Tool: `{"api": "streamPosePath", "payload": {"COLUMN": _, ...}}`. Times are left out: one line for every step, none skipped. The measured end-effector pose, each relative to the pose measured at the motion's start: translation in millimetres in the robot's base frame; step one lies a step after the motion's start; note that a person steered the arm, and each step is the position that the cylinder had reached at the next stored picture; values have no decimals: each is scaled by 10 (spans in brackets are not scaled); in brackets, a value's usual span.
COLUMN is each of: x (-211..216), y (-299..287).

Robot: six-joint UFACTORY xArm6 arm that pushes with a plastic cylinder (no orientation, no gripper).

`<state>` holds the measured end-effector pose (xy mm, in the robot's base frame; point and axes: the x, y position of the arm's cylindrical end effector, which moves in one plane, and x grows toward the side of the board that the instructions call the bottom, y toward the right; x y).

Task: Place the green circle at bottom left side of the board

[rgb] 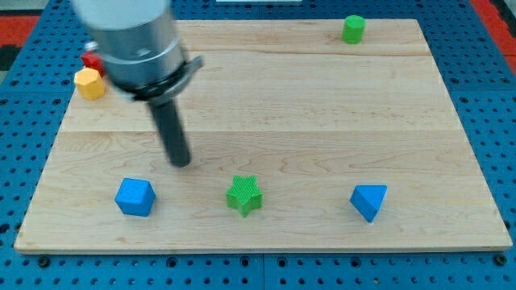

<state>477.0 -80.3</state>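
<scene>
The green circle block (353, 29) stands at the view's top right, near the board's top edge. My tip (181, 163) rests on the board left of centre, far from the green circle. It is above and right of a blue cube (134, 197) and above and left of a green star (244, 196).
A blue triangular block (368, 200) sits at the bottom right. A yellow block (89, 84) and a red block (91, 60) sit together at the board's upper left edge, partly hidden by the arm. The wooden board (322, 121) lies on a blue pegboard table.
</scene>
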Motion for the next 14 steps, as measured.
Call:
{"api": "streamPosePath", "payload": {"x": -443, "y": 1161}}
{"api": "streamPosePath", "payload": {"x": -1064, "y": 2359}}
{"api": "streamPosePath", "payload": {"x": -1853, "y": 2953}}
{"api": "streamPosePath", "payload": {"x": -2364, "y": 3070}}
{"api": "streamPosePath", "payload": {"x": -2632, "y": 2829}}
{"api": "streamPosePath", "payload": {"x": -2620, "y": 2492}}
{"api": "streamPosePath", "payload": {"x": -2467, "y": 1817}}
{"api": "streamPosePath", "payload": {"x": -2494, "y": 1442}}
{"api": "streamPosePath", "payload": {"x": -2600, "y": 1279}}
{"api": "streamPosePath", "payload": {"x": -2607, "y": 704}}
{"api": "streamPosePath", "payload": {"x": -2713, "y": 515}}
{"api": "streamPosePath", "payload": {"x": -2713, "y": 229}}
{"api": "streamPosePath", "payload": {"x": -2627, "y": 134}}
{"api": "streamPosePath", "payload": {"x": -2334, "y": 181}}
